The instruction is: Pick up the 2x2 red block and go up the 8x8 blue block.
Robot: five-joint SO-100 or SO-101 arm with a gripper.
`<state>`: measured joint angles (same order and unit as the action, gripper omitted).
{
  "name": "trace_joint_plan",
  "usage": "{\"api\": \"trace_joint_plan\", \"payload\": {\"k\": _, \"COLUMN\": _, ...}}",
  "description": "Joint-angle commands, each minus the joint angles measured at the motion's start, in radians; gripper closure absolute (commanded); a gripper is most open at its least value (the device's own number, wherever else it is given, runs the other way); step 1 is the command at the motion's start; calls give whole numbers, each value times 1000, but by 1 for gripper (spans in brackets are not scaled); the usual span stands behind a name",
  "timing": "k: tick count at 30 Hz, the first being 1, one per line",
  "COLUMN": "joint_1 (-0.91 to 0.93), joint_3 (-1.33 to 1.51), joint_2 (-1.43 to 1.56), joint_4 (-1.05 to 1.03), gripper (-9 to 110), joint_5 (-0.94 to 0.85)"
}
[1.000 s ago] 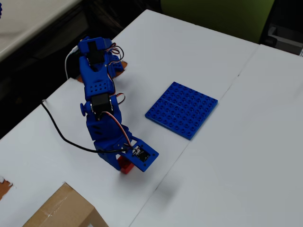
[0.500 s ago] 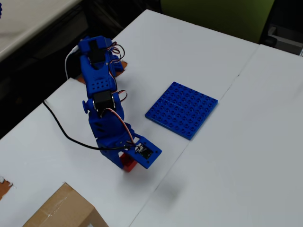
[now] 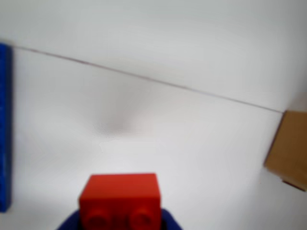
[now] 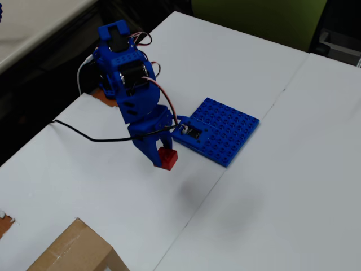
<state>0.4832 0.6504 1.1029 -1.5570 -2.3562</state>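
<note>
One gripper (image 4: pixel 163 160) clamps the 2x2 red block (image 4: pixel 167 158), raised clear of the white table (image 4: pixel 293 186) just beside the 8x8 blue block (image 4: pixel 225 129). Wrist view: brick's smooth face (image 3: pixel 120 196), studded blue plate at left edge (image 3: pixel 5 129), cardboard box (image 3: pixel 288 148) at right, open tabletop between.

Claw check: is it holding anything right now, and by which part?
Yes: the small red plastic brick sits pinched by its sides in the blue claw, clear of the table.
</note>
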Motion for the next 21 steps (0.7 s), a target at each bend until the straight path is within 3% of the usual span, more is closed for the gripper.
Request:
{"api": "trace_joint_plan", "payload": {"k": 1, "joint_1": -66, "joint_3": -37, "joint_2": 127, "joint_4": -31, "gripper": 101, "joint_5": -2}}
{"api": "trace_joint_plan", "payload": {"k": 15, "joint_1": -276, "joint_3": -31, "joint_2": 322, "joint_4": -135, "gripper": 101, "joint_5": -164}}
{"api": "trace_joint_plan", "payload": {"k": 21, "joint_1": -304, "joint_3": -31, "joint_2": 410, "joint_4": -242, "gripper": 101, "joint_5": -313}}
